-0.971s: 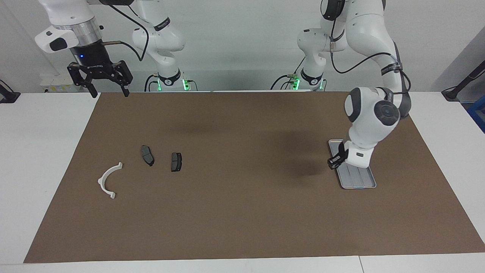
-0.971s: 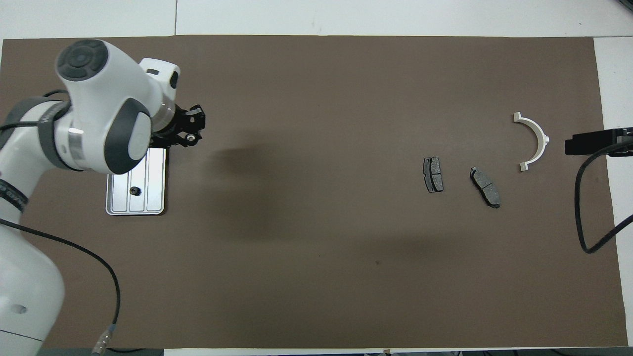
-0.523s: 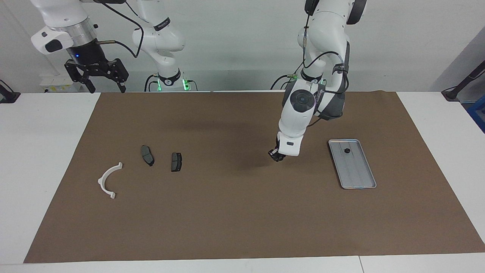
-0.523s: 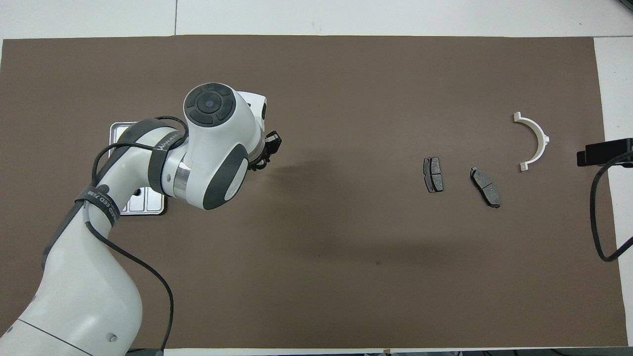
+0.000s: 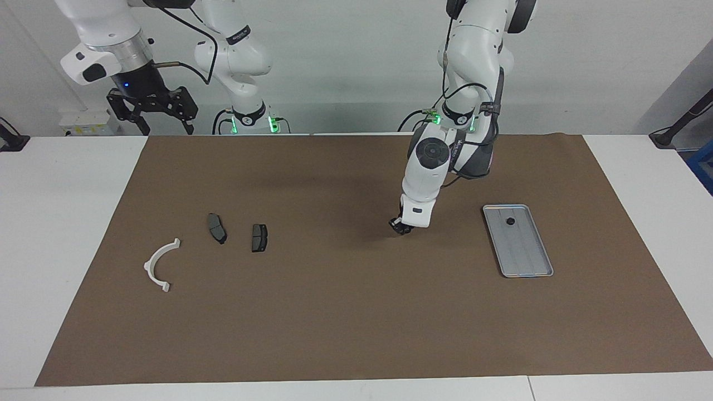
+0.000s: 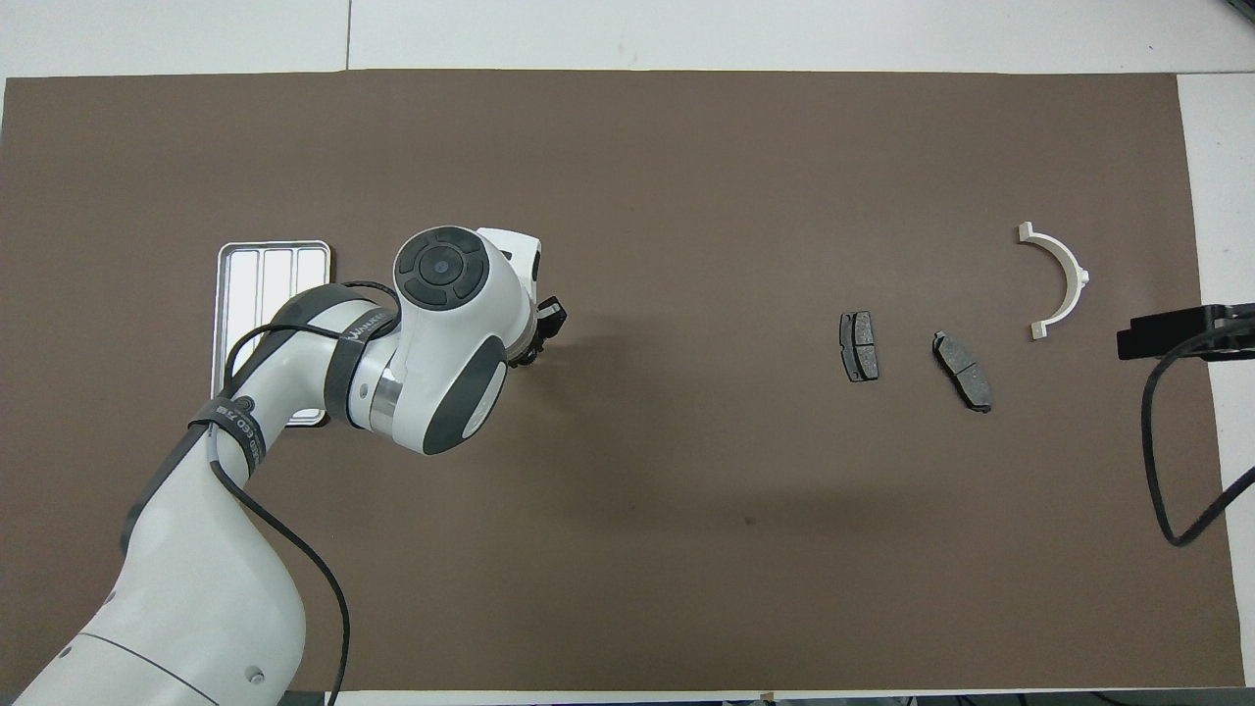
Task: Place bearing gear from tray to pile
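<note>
- Gear (image 5: 510, 221) is a small dark round thing sitting in the tray (image 5: 523, 262), at the tray end closer to the robots' edge of the tabletop. The tray is near the left arm's end of the tabletop.
- Your left gripper (image 5: 401, 226) hangs low over bare mat around mid-tabletop, between the tray and the pile (image 5: 259, 238). It's well clear of both. I honestly can't tell if its jaws are open, shut or carrying anything.
- So here's what the next move depends on: the gear lies sideways from those jaws, toward the left arm's end, at about the same depth on the tabletop. The pile lies the opposite way, toward the right arm's end.
- Gear's round, so there's no long axis to line up with. The tray's ribs run from the robots' edge toward the edge away from them, so I'd watch the rim when you come down.
- Left arm is way nearer to the gear, so I'd say it's the one for the pick.
- Right gripper (image 5: 163, 126) waits up high over its own end of the tabletop, at about mid-depth, with its jaws spread wide and nothing in them.
</note>
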Controlling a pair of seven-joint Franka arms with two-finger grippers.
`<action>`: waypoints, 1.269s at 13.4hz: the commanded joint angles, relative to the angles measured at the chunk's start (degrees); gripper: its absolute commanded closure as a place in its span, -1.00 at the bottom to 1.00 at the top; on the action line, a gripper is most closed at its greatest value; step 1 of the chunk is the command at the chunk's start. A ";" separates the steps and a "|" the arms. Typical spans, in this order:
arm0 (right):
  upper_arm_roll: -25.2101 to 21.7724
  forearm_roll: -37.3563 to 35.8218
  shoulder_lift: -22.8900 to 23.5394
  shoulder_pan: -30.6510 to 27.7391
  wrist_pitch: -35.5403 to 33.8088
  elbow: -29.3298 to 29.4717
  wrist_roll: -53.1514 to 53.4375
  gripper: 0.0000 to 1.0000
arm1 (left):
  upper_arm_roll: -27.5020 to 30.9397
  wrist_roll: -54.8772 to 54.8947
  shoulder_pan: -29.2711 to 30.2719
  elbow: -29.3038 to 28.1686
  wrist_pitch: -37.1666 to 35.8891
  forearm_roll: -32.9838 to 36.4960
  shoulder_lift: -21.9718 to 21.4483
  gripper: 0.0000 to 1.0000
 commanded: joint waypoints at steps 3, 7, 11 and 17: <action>0.20 1.69 -2.24 0.59 3.30 -6.05 1.15 -1.00 | 1.28 -0.80 -1.25 -3.52 1.55 -0.10 -2.39 -1.00; 0.38 1.69 -0.32 4.97 12.34 -11.15 8.06 -1.00 | 1.46 7.67 4.87 -4.73 -6.78 0.07 -10.01 -1.00; 0.29 1.61 6.96 14.28 20.52 -11.34 25.19 -1.00 | 1.46 33.51 18.05 -4.83 -12.88 0.07 -12.06 -1.00; 0.29 0.73 18.22 28.26 33.35 -10.37 44.72 -1.00 | 1.55 51.66 27.13 -8.95 -7.18 1.03 -12.23 -0.59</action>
